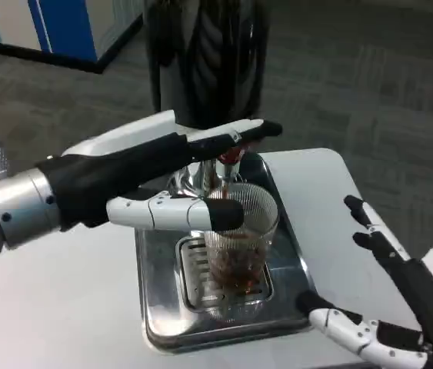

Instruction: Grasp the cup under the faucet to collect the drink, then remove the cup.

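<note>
left robot hand (166,181) over ribbed cup (239,246) of brown drink under faucet (228,165)

Legible text: none found.
Dispenser (204,61): dark body, no readable label or brand.
Cup (239,238): ribbed clear glass, no markings.
Drip tray (162,323): unmarked metal.

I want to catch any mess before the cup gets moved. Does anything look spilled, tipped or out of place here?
Nothing stands out. The ribbed clear cup stands upright on the grate of the steel drip tray under the faucet, holding dark drink. The left hand reaches over it; the right hand waits open beside the tray.
</note>
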`<state>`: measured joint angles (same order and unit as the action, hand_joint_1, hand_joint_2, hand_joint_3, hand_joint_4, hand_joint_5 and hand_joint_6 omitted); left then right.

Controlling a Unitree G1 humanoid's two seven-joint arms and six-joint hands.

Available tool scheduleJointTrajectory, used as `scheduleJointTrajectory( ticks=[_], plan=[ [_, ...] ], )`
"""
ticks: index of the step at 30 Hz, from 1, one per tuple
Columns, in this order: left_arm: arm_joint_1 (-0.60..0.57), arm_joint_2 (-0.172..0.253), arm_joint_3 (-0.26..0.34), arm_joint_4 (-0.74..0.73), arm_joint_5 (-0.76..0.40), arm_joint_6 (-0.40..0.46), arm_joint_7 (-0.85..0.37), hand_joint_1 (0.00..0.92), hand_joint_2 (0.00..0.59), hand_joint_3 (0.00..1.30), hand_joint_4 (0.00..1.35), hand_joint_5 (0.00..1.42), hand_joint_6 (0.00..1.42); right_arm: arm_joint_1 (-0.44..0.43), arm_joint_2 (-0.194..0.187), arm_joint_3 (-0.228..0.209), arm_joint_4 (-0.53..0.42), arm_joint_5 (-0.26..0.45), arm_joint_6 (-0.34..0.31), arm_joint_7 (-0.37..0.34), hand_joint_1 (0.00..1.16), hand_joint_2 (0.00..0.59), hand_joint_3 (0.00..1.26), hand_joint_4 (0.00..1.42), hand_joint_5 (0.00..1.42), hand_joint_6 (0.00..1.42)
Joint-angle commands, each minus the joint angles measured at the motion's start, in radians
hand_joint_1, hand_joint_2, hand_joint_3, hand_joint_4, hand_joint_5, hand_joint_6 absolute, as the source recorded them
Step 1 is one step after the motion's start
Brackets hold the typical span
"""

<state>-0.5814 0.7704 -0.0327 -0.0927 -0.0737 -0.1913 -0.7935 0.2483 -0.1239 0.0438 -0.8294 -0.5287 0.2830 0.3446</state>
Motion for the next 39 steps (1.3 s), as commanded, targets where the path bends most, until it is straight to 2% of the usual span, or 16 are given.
scheduleJointTrajectory(
  ticks=[1, 9, 19, 28, 39],
  plan=[
    [0.048, 0.028, -0.013, -0.006, 0.025, 0.033, -0.036, 0.0, 0.036, 0.05, 0.0, 0.0, 0.0, -0.026, 0.013, 0.055, 0.047, -0.025, -0.005, -0.065, 0.57, 0.242, 0.0, 0.0, 0.07, 0.02],
    [0.059, 0.039, 0.002, -0.027, 0.02, 0.041, -0.04, 0.0, 0.034, 0.05, 0.0, 0.0, 0.0, -0.071, 0.031, 0.114, 0.124, -0.036, -0.001, -0.138, 0.57, 0.237, 0.0, 0.0, 0.07, 0.02],
    [0.066, 0.053, 0.015, -0.045, 0.013, 0.049, -0.044, 0.0, 0.032, 0.05, 0.0, 0.0, 0.0, -0.131, 0.07, 0.188, 0.224, -0.057, -0.009, -0.236, 0.58, 0.233, 0.0, 0.0, 0.07, 0.0],
    [0.068, 0.067, 0.025, -0.057, 0.0, 0.051, -0.047, 0.0, 0.041, 0.05, 0.0, 0.0, 0.0, -0.175, 0.109, 0.213, 0.308, -0.045, -0.018, -0.31, 0.59, 0.235, 0.0, 0.0, 0.07, 0.0],
    [0.083, 0.078, 0.049, -0.068, -0.012, 0.052, -0.048, 0.0, 0.044, 0.05, 0.0, 0.0, 0.0, -0.234, 0.149, 0.237, 0.385, -0.031, -0.016, -0.367, 0.6, 0.238, 0.0, 0.0, 0.07, 0.0]
  ],
)
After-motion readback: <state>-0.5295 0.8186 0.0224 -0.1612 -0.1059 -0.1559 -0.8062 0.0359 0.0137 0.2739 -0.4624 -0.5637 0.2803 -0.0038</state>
